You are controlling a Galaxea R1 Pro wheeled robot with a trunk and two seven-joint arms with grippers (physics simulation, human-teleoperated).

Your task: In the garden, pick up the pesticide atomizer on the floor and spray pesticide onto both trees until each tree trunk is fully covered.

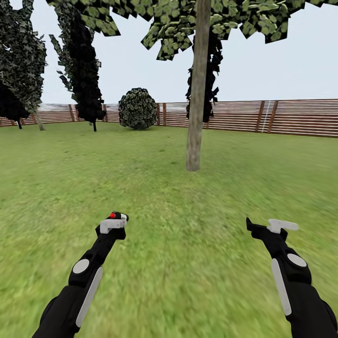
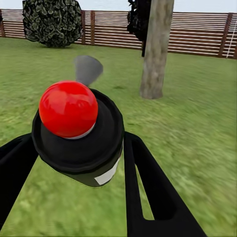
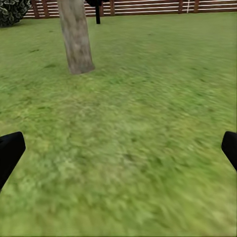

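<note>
My left gripper (image 1: 115, 221) is shut on the pesticide atomizer (image 1: 117, 216), a small black sprayer with a red dot. In the left wrist view the atomizer (image 2: 79, 143) sits between the black fingers (image 2: 148, 187), red cap facing the camera. One tree trunk (image 1: 197, 94) rises straight ahead, a few metres off on the grass floor (image 1: 169, 263), under blocky leaves (image 1: 178, 19). The same trunk (image 2: 157, 49) stands ahead of the atomizer. Its bark is plain grey-brown, with no white specks visible. My right gripper (image 1: 268, 227) is open and holds nothing, with the trunk (image 3: 75, 37) beyond it. The second tree is out of view.
A brown slatted fence (image 1: 291, 117) closes the far side of the lawn. A round bush (image 1: 137, 109) and dark conifers (image 1: 87, 70) stand near it at left. Another dark conifer (image 1: 209, 80) is behind the trunk. Open grass lies between me and the trunk.
</note>
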